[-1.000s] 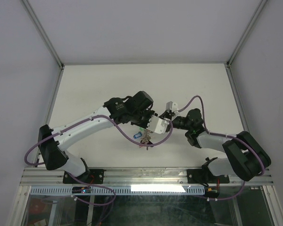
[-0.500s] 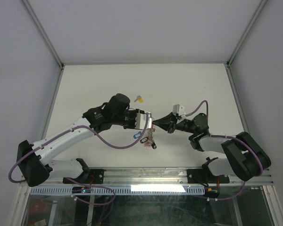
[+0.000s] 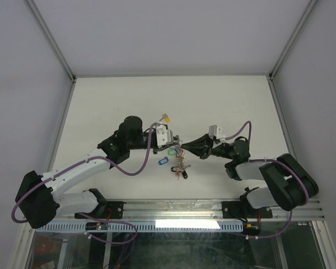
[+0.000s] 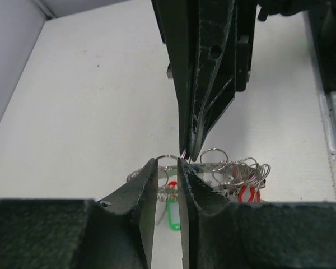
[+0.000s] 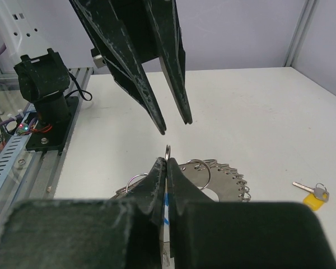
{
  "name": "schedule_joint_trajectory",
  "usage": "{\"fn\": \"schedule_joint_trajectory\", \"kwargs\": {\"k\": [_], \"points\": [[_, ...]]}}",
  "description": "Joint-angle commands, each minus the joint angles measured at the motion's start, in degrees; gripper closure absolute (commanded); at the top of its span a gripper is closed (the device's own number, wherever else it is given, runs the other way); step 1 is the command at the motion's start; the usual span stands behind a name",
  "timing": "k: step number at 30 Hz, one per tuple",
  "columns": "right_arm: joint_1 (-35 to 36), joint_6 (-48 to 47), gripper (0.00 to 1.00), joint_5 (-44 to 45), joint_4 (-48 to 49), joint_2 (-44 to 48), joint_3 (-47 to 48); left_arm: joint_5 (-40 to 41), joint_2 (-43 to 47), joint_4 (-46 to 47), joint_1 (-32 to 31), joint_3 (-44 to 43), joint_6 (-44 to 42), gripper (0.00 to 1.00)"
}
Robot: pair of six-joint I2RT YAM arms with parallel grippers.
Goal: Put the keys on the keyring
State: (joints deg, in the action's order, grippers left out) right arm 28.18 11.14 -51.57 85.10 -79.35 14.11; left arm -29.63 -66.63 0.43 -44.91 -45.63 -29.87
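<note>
The keyring [image 5: 215,180], a silver disc-like ring fringed with small rings, hangs off my right gripper [image 5: 167,161]. That gripper is shut on one thin small ring [image 5: 167,150] at the keyring's edge. In the top view the bunch [image 3: 178,163] shows a blue tag [image 3: 162,162], a green tag [image 3: 172,151] and red tags. My left gripper [image 4: 167,163] faces the right one tip to tip, open by a narrow gap with nothing pinched. One of the keys, with a yellow tag [image 3: 166,118], lies on the table behind the left wrist; it shows too as yellow-tagged key [image 5: 312,194].
White table [image 3: 101,101] with grey walls left, right and behind. An aluminium rail [image 3: 173,208] runs along the near edge by both arm bases. The left arm's purple cable [image 3: 135,168] loops low beside the keyring.
The left arm has swung back and turned, so its gripper now points right at the right gripper's tip, uncovering the yellow-tagged key. The right gripper stayed in place, still shut on the ring.
</note>
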Motion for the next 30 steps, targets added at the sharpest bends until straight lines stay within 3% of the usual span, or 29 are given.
{"fn": "schedule_joint_trajectory", "kwargs": {"k": [1,6,13,24,30], "points": [[-0.39,0.66,1.00,-0.80,8.85,1.28,0.28,-8.72,1.96,9.49,0.71,0.41,3.96,0.79],[-0.43,0.54,1.00,-0.68,8.85,1.57,0.33,-11.31,1.05,7.35,0.87,0.04,2.77,0.71],[-0.41,0.24,1.00,-1.44,8.85,2.17,0.22,-11.07,-0.68,3.38,1.21,-0.86,-0.06,0.69],[-0.49,0.11,1.00,-2.52,8.86,2.88,0.37,-14.01,-4.49,-0.45,2.26,-3.80,-2.57,0.74],[-0.44,0.15,1.00,-2.73,8.86,2.76,0.39,-15.57,-5.39,-1.14,2.44,-4.93,-3.09,0.85]]}}
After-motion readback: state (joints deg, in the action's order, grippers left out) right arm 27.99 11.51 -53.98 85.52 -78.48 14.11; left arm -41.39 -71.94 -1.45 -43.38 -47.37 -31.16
